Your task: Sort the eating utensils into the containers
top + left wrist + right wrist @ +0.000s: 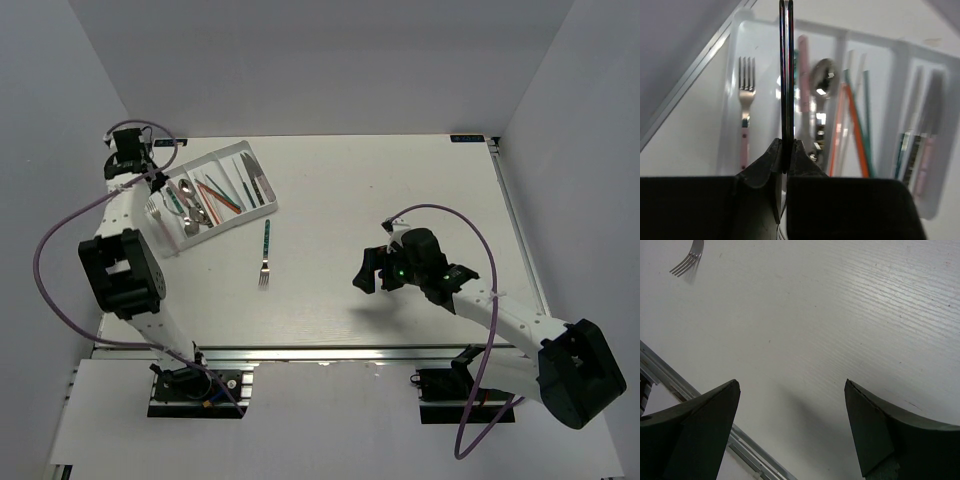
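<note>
A white table (400,180) is seen between pale walls (60,90), with the white cutlery tray (765,35) set at an angle in its far left part. A pink-handled fork (745,110), spoons (822,80), orange and teal chopsticks (855,130) and knives (920,145) are laid in separate compartments. The left gripper (786,145) is poised above the tray's left end and is clamped on a slim dark utensil (786,65), viewed edge-on so that its kind cannot be told. The right gripper (372,268) is spread wide apart over the table, well apart from a teal-handled fork (265,255) that lies alone on the table just beside the tray's near edge.
</note>
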Robot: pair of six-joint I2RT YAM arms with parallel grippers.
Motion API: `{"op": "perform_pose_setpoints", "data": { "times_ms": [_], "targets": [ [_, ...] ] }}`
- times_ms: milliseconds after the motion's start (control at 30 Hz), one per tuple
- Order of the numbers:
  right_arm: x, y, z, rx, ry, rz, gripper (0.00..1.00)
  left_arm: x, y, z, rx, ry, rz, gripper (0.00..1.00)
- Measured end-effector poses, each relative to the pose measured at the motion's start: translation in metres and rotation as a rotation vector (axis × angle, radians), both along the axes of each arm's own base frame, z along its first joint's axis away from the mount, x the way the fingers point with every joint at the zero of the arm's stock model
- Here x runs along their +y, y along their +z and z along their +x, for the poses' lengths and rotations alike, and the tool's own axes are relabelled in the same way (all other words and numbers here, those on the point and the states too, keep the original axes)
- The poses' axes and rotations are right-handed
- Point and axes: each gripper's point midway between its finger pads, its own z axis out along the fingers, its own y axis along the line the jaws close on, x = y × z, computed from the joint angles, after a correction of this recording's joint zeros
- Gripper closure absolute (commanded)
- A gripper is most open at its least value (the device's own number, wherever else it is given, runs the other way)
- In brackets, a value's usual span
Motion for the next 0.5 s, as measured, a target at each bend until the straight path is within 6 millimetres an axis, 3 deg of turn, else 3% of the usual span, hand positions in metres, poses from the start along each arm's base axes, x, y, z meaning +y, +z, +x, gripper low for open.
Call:
{"op": "perform_pose_setpoints", "data": {
  "times_ms": [100,167,233,333,500],
  "targets": [
    [0.000,0.002,0.000,-0.005,0.000,0.003,0.11,0.032,-0.067,-0.004,0.137,0.030,-0.085,1.00],
    [0.000,0.003,0.000,-0.008,0.000,0.005,0.11,0.041,-0.106,-0.011,0.225,0.034,-0.143,1.00],
    [0.000,0.003,0.000,-0.010,0.000,0.007,0.11,0.045,-0.133,-0.016,0.285,0.034,-0.178,1.00],
    [0.000,0.004,0.000,-0.010,0.001,0.007,0.11,0.040,-0.143,-0.019,0.313,0.016,-0.204,0.98],
    [0.001,0.004,-0.001,-0.008,0.005,0.010,0.11,0.040,-0.131,-0.006,0.270,0.003,-0.189,0.95]
  ]
}}
